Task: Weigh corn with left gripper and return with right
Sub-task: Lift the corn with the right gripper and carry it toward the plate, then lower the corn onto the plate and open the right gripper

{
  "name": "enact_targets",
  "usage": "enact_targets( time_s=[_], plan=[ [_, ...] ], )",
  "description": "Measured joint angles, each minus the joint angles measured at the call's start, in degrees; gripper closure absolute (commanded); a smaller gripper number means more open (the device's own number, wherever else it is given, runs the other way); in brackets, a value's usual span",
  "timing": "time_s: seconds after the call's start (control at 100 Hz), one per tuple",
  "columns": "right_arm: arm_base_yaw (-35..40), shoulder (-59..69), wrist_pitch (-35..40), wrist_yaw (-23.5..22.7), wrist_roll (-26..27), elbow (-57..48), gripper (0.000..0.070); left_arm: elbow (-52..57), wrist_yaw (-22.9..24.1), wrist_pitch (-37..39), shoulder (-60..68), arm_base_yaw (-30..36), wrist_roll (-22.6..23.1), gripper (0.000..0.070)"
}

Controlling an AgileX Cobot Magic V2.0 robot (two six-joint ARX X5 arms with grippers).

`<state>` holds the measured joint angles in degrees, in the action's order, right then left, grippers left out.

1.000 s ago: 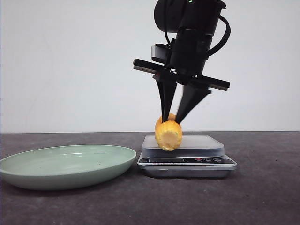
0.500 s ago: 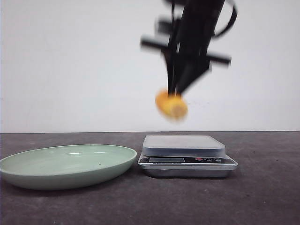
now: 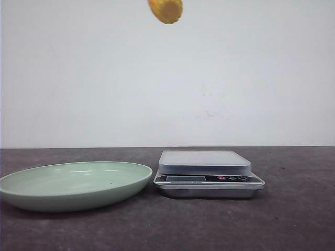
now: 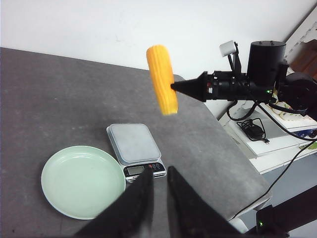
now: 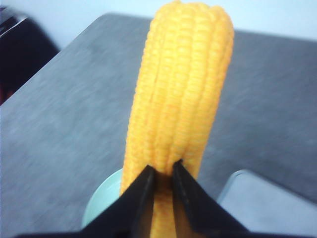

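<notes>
The corn (image 4: pixel 162 79), a yellow cob with neat rows of kernels, is held high in the air by the right gripper (image 5: pixel 163 173), whose black wedge-shaped fingers are closed on its side. Below it stand a silver kitchen scale (image 3: pixel 208 174) and, at 9 o'clock from the scale, a smooth pale green plate (image 3: pixel 73 184). The left gripper (image 4: pixel 159 173) is seen with its jaws nearly together, holding nothing.

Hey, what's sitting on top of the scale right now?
Nothing: the scale platform is bare in the front and left wrist views. The corn hangs high above the table, pinched in the right tool. The scale's display is too small to read.
</notes>
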<state>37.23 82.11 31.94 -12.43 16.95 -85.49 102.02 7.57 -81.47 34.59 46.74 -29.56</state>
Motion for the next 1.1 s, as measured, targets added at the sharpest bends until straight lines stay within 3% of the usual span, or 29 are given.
enact_targets(
  time_s=[0.23, 0.43, 0.74, 0.91, 1.1],
  plan=[
    [4.5, 7.7, -0.1, -3.3, 1.4, 0.0, 0.0699, 0.0, 0.1, 0.0, 0.0, 0.0, 0.0, 0.0689],
    [7.1, 18.0, -0.6, -9.9, 4.5, 0.0, 0.0699, 0.0, 0.1, 0.0, 0.0, 0.0, 0.0, 0.0689],
    [7.8, 30.3, 0.2, -11.4, 9.9, 0.2, 0.0698, 0.0, 0.1, 0.0, 0.0, 0.0, 0.0, 0.0689],
    [7.8, 30.3, -1.3, -11.2, 10.6, 0.2, 0.0522, 0.0, 0.1, 0.0, 0.0, 0.0, 0.0, 0.0689],
    [6.8, 28.4, -1.3, -11.2, 10.1, 0.2, 0.0519, 0.0, 0.1, 0.0, 0.0, 0.0, 0.3, 0.0688]
  ],
)
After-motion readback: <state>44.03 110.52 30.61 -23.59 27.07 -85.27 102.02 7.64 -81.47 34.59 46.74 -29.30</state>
